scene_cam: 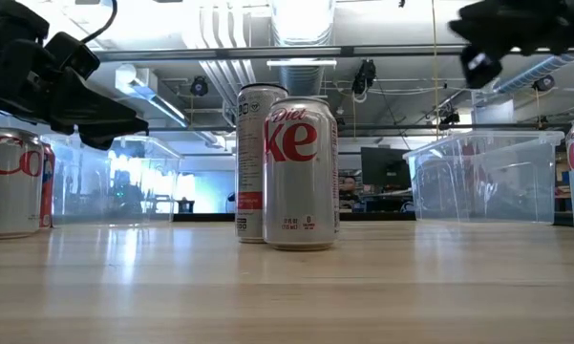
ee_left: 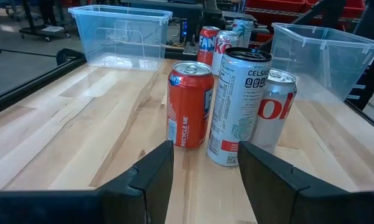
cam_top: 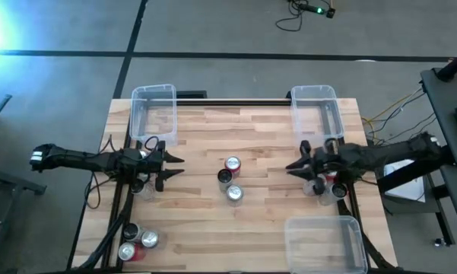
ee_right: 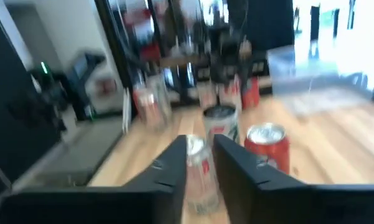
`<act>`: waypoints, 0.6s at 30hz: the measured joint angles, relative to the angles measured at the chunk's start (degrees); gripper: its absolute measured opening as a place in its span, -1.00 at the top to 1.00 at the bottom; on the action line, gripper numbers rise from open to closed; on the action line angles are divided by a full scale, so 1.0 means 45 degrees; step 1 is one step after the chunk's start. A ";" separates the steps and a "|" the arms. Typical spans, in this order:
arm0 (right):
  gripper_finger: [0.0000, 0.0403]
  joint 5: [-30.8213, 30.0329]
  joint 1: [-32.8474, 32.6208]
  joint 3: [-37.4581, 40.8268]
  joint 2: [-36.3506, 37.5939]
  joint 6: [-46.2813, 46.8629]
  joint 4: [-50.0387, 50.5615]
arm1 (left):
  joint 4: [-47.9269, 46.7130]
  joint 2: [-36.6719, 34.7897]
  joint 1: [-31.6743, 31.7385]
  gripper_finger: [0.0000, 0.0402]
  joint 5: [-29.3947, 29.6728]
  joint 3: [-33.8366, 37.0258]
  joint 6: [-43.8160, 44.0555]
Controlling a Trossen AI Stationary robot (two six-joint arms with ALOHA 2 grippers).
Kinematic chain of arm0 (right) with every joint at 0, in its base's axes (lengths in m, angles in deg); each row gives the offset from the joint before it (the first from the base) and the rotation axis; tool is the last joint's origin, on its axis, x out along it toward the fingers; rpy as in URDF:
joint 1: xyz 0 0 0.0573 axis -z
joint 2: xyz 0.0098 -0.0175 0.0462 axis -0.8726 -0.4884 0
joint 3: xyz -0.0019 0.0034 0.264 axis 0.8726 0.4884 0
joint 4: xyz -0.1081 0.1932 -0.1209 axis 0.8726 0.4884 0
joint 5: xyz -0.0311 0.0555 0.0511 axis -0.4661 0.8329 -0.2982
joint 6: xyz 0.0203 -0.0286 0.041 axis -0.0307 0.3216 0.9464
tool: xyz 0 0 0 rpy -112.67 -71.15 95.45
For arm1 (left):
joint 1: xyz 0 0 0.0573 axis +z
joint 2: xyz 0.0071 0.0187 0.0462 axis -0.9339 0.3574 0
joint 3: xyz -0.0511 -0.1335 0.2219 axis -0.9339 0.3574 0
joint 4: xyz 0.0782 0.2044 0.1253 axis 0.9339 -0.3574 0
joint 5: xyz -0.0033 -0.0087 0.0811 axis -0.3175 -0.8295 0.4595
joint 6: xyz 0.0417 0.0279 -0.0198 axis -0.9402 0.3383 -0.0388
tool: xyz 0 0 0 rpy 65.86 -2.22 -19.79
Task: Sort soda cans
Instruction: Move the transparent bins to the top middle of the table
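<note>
1. Though closest to the bottom edge of the high view, not being worked on: a small cluster of soda cans (cam_top: 137, 242) at lower left and a clear plastic bin (cam_top: 323, 221) at lower right, probably set there as one sorting destination.
2. Next up the frame, at centre of the wooden table (cam_top: 266, 221): a tight trio, touching or nearly so. Silver Diet Coke can (scene_cam: 301, 172) nearest, tall Celsius can (ee_left: 239, 102) behind it, red can (cam_top: 233, 164) beside. Likely the next picks, since both arms point at them.
3. Level with the trio, at mid-left: left gripper (cam_top: 176, 167), fingers spread and empty, aimed straight at the red and Celsius cans yet well apart from them. Gap looks too narrow to slide round one can. More cans (cam_top: 141, 186) standing under that arm.
4. Mirrored at mid-right: right gripper (cam_top: 293, 169), fingers parted only narrowly, pinching nothing. Diet Coke can framed between them in the right wrist view but farther off, not held. Another group of cans (cam_top: 325, 186) under this arm, near the table's right edge.
5. Farthest, along the top edge of the table: two more clear bins, upper left bin (cam_top: 153, 88) and upper right bin (cam_top: 313, 89), both without cans. Placed within each arm's reach, presumably one per can type.
6. Judged progress: early, no can yet in any bin.
</note>
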 joint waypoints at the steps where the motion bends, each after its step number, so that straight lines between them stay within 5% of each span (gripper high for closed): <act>1: 0.44 0.0011 -0.0031 -0.0423 -0.0779 -0.0106 -0.0022 | 0.0000 -0.0001 -0.0005 0.18 -0.0001 0.0000 0.0002; 9: -0.20 0.0060 -0.0028 -0.3312 -0.5593 -0.1551 -0.0009 | 0.0000 0.0034 0.0000 0.18 0.0000 0.0000 -0.0001; 18: -0.54 -0.0053 -0.0234 -0.5780 -0.9198 -0.1577 0.0144 | 0.0000 0.0044 -0.0001 0.18 -0.0004 0.0000 0.0001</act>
